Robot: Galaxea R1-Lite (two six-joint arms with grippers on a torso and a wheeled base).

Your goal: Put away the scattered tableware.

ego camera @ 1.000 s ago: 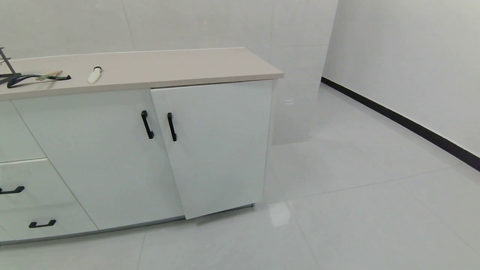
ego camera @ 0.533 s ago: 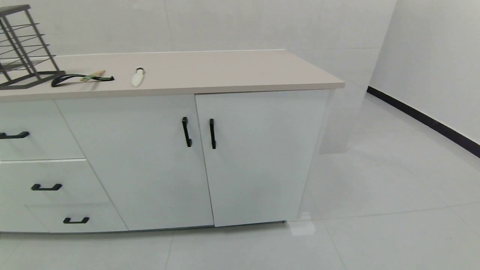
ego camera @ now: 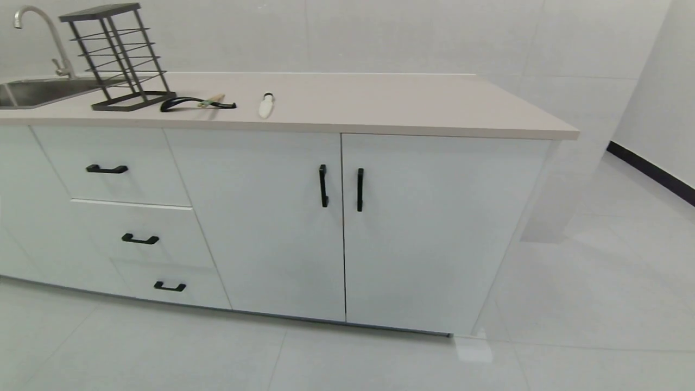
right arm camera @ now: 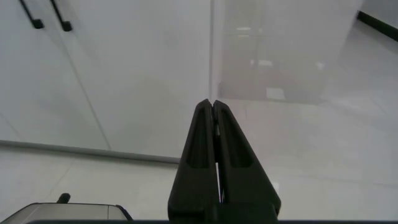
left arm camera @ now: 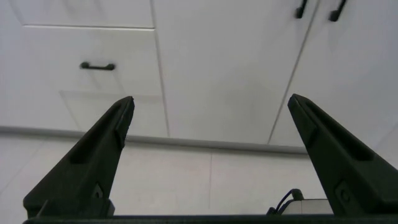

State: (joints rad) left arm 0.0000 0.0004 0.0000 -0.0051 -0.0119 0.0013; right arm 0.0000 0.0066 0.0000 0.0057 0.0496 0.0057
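On the beige countertop [ego camera: 407, 108] lie a black ladle [ego camera: 187, 101], a wooden-handled utensil [ego camera: 213, 99] across it, and a white-handled utensil [ego camera: 265, 105] a little to their right. A black wire rack [ego camera: 117, 54] stands just left of them. My left gripper [left arm camera: 211, 99] is open with nothing between its fingers, down low facing the drawer fronts [left arm camera: 93, 37]. My right gripper [right arm camera: 213, 104] is shut on nothing, low before the cabinet's right end and the floor.
A steel sink [ego camera: 38, 91] with a faucet [ego camera: 40, 32] sits at the counter's far left. Below are three drawers [ego camera: 136, 179] and two shut cabinet doors [ego camera: 434, 228] with black handles [ego camera: 341, 187]. Open tiled floor [ego camera: 597, 304] spreads to the right.
The head camera has swung left, so the whole picture shifted right and the rack and sink came into view. The right cabinet door, ajar a second ago, now sits flush.
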